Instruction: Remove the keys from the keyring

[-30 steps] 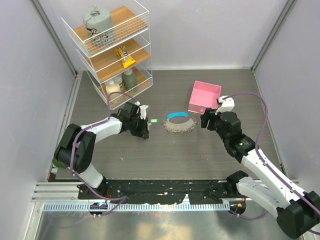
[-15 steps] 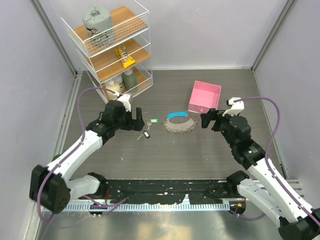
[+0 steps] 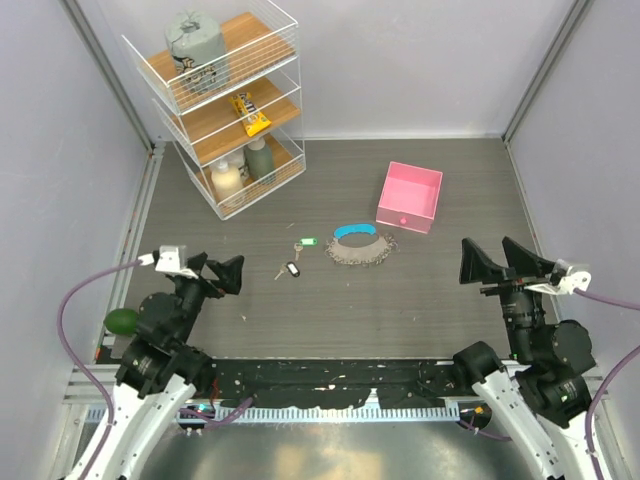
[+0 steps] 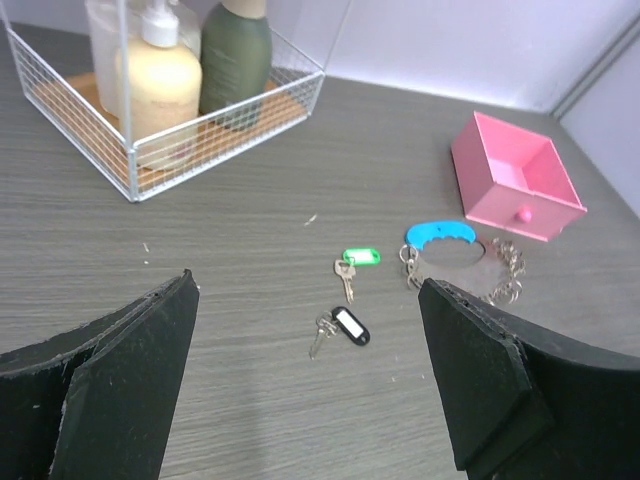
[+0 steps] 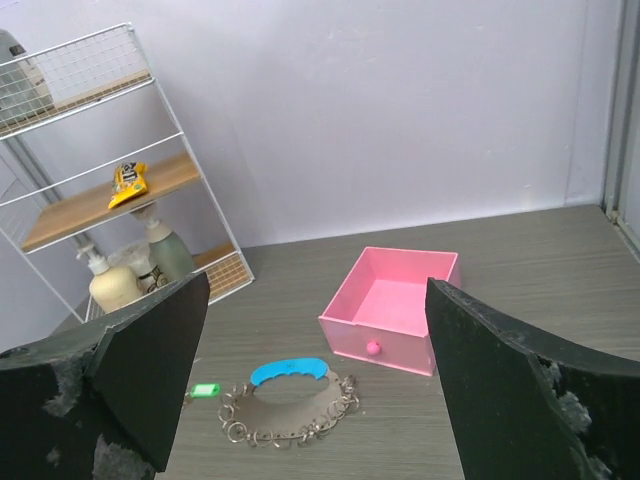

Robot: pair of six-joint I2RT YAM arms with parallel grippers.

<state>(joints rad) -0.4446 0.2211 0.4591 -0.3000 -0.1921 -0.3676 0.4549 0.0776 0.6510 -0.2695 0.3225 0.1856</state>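
The keyring lies flat mid-table, a broad grey crescent with a bright blue handle and a fringe of small silver metal pieces. It also shows as the keyring and the keyring. Two keys lie loose to its left: one with a green tag and one with a black tag. My left gripper is open and empty, near the front left. My right gripper is open and empty, near the front right. Both are well apart from the keyring.
A pink open box sits just behind and right of the keyring. A white wire shelf rack with bottles, a snack pack and a grey bag stands at the back left. A green round object lies at the left edge.
Both arms have drawn back from the keyring toward the near edge, and both grippers have opened. The black-tagged key now lies loose on the table where the left gripper was.
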